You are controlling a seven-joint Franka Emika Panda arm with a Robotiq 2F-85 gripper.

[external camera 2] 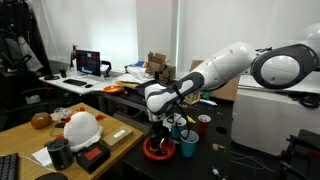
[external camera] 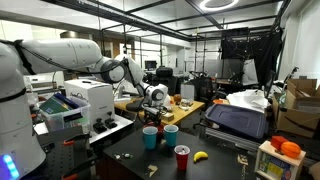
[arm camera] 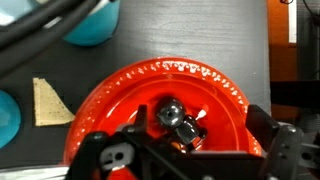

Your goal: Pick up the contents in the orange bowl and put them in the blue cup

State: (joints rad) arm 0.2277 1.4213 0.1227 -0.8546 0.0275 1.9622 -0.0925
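Note:
The orange bowl (arm camera: pixel 215 85) fills the middle of the wrist view. It sits on the dark table and holds a small dark shiny metal piece (arm camera: pixel 178 120) with a round head. My gripper (arm camera: pixel 198 122) is open and low over the bowl, with one finger on each side of the metal piece. In an exterior view the gripper (external camera 2: pixel 162 132) hangs just above the bowl (external camera 2: pixel 155 151), and a blue cup (external camera 2: pixel 188 147) stands right beside the bowl. The blue cup's rim shows at the top left of the wrist view (arm camera: pixel 90 25). In an exterior view the gripper (external camera: pixel 152 112) is behind two blue cups (external camera: pixel 150 137), and the bowl is partly hidden.
A red cup (external camera: pixel 182 157) and a banana (external camera: pixel 200 156) stand near the front of the dark table. A beige triangular scrap (arm camera: pixel 45 100) lies beside the bowl. A white-and-orange domed object (external camera 2: pixel 82 127) sits on the wooden desk. A white machine (external camera: pixel 85 100) stands by the arm.

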